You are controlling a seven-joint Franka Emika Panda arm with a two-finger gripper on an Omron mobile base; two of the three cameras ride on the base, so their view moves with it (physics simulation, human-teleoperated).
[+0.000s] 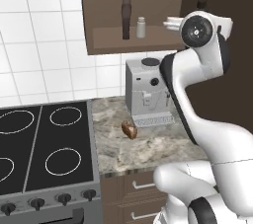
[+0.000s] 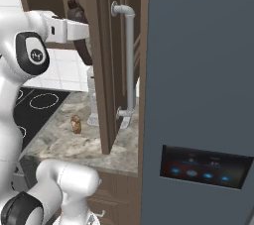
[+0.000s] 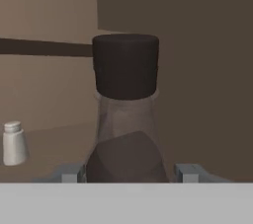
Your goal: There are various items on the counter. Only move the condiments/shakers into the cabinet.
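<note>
In the hand view a dark brown bottle [image 3: 126,119] with a black cap stands upright between my fingertips, and my gripper [image 3: 129,172] is open around its lower body inside the cabinet [image 1: 133,40]. Its cap peeks out behind my arm [image 1: 201,5] and above my hand [image 2: 74,4]. The pale shaker [image 3: 14,143] stands on the shelf to its left [image 1: 141,27]. A second dark bottle [image 1: 125,16] stands upright on the shelf beside the shaker. The brown food lump [image 1: 129,129] lies on the counter [image 1: 153,151].
A silver coffee machine [image 1: 148,92] stands at the back of the counter under the cabinet. The black stovetop [image 1: 44,144] lies to the left. An open cabinet door with a silver handle [image 2: 129,60] and a tall grey panel [image 2: 198,70] stand on the right.
</note>
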